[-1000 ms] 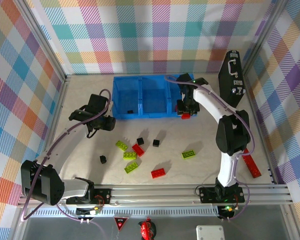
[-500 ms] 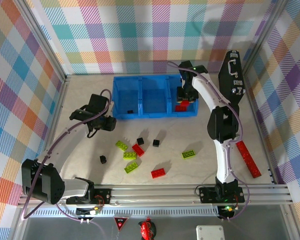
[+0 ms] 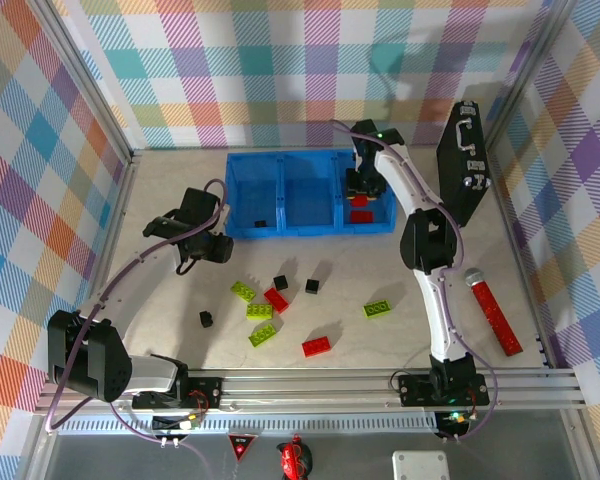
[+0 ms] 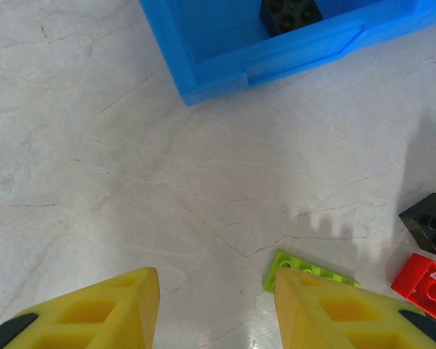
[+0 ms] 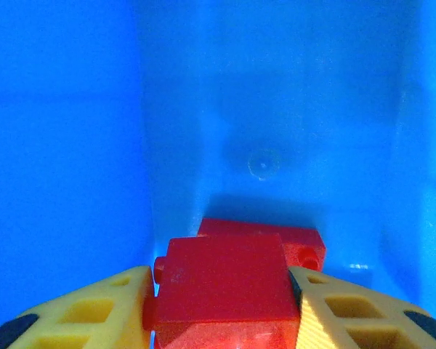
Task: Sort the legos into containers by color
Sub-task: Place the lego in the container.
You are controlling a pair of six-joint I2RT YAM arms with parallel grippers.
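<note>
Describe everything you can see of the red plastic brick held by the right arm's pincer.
The small red plastic brick looks glossy and smooth on the face shown, roughly square, with a small nub at its left edge. It is clamped between the yellow fingers of the right pincer, one pressing each side. It hangs over the floor of the rightmost compartment of the translucent blue plastic tray, just above a second red brick lying there; whether the two touch cannot be told.

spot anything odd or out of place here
Nothing is spilled or damaged. The loose bricks are just unsorted. Only a long red stick, lying aslant near the right wall, looks foreign to the sort. A black case sits by that wall too.
</note>
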